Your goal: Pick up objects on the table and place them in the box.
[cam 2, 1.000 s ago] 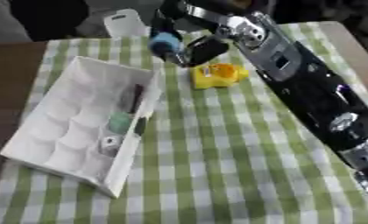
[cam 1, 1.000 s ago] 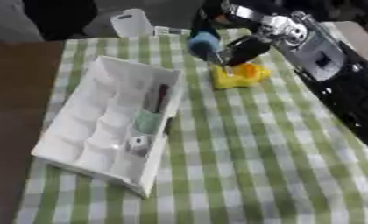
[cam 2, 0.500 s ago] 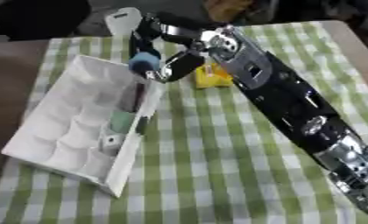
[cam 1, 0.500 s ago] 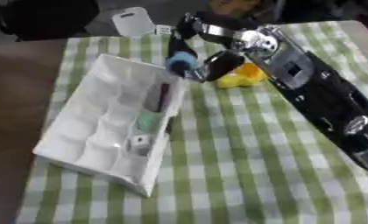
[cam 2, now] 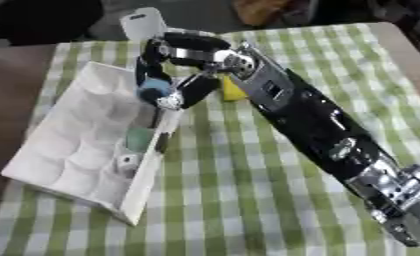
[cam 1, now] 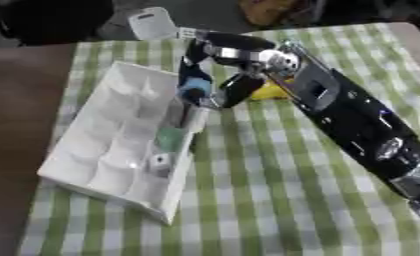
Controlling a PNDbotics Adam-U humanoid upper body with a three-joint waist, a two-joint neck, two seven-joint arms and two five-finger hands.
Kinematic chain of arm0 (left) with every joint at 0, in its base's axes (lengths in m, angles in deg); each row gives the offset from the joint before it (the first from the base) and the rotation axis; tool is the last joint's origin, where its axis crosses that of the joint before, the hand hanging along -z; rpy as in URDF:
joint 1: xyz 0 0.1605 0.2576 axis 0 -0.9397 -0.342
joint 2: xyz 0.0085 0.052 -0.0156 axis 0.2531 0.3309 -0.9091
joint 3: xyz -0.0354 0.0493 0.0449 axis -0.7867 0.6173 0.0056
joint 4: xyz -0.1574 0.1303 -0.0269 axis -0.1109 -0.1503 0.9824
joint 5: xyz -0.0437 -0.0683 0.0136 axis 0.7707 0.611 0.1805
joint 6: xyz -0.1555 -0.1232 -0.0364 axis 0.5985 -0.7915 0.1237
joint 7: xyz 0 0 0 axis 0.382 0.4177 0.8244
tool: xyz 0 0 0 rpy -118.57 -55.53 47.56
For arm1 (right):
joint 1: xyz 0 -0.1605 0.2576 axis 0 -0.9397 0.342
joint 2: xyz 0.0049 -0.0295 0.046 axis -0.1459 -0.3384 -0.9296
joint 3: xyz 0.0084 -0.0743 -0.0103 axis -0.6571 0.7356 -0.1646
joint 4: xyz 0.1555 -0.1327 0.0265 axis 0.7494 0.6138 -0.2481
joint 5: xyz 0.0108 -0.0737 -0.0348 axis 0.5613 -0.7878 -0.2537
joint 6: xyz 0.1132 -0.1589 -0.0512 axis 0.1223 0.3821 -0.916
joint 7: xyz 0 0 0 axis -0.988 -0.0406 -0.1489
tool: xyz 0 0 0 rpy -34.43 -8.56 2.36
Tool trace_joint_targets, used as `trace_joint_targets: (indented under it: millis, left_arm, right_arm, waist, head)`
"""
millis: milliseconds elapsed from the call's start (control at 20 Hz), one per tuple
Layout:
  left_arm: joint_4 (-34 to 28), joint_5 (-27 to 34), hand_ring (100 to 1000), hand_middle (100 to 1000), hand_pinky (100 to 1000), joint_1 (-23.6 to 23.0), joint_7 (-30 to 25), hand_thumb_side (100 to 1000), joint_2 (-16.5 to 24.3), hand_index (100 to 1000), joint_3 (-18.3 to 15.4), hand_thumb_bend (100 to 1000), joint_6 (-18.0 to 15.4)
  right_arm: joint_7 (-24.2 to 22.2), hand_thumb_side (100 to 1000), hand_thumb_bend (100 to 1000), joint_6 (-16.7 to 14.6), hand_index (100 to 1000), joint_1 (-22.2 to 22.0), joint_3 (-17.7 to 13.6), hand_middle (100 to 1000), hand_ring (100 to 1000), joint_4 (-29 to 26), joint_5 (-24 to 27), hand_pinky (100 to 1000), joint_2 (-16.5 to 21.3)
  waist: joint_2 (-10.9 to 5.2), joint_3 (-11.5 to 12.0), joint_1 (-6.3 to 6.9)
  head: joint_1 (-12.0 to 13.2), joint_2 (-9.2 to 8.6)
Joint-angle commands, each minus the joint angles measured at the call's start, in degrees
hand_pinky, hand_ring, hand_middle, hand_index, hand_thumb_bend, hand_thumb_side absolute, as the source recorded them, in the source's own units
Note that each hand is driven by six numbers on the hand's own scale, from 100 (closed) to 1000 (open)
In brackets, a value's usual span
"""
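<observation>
We saw the right arm (cam 1: pixel 353 120) stretched from the lower right across the green-checked cloth (cam 1: pixel 275 200) to the right-hand wall of the white box (cam 1: pixel 91 135). The right hand (cam 1: pixel 215 75) hung over that wall at the box's far end, fingers and thumb curled down around a small blue piece (cam 1: pixel 194 89). The piece sat pinched between them, just above the box's right-hand row of cells; we could not tell whether it touched the box. Its shape beyond a rounded blue end was too blurred for us to name.

The box lay askew on the left half of the cloth, its long side running from the far middle toward the near left. Inside, along the right-hand row, we made out a dark, thin thing (cam 1: pixel 177 116) lying lengthwise, a pale green block (cam 1: pixel 169 139) below it, and a small white piece (cam 1: pixel 158 161) nearer us. The other cells looked bare white.

A yellow thing (cam 2: pixel 232 92) lay on the cloth just behind the wrist, mostly hidden by the arm. Beyond the cloth's far edge stood a white tag-like thing (cam 1: pixel 152 23), close behind the box.

The left hand showed in neither view.
</observation>
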Motion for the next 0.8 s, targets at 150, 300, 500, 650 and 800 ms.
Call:
trace_joint_targets:
  millis: [150,300,500,650,800]
  left_arm:
    - [-1.5,0.4,699,897,752,0.9,-0.4,892,0.2,766,0.3,154,-0.1]
    - [-1.5,0.5,699,896,752,1.0,-0.6,891,0.1,766,0.5,156,-0.1]
    - [-1.6,0.7,701,896,751,1.3,-0.9,889,-0.1,765,0.8,157,0.0]
    - [-1.6,0.8,701,895,750,1.4,-1.1,888,-0.2,765,0.9,159,0.0]
    - [-1.7,0.8,701,894,749,1.5,-1.2,886,-0.2,765,1.0,161,0.0]
  right_arm:
    - [0.9,100,100,-2.1,360,1.4,0.7,242,462,-0.7,-3.1,454,-0.3]
    - [3.8,100,100,-2.2,360,1.7,1.1,243,460,-1.0,-4.4,452,-1.3]
    - [9.8,100,100,-0.1,358,2.0,1.9,241,455,-0.8,-5.6,442,-2.5]
    - [13.2,100,100,1.5,359,2.1,2.6,243,450,-0.7,-6.0,433,-3.3]
    - [14.9,100,100,2.0,361,2.0,3.7,244,448,-0.4,-6.5,430,-4.3]
  waist:
    - [0.29,0.2,0.85]
    - [0.29,0.4,0.78]
    - [0.27,1.0,0.59]
    - [0.27,1.3,0.46]
    - [0.25,1.6,0.30]
  head:
    - [-0.3,-0.60]
    - [-0.2,-0.67]
    - [-0.4,-0.79]
    - [-0.5,-0.84]
    - [-0.5,-0.82]
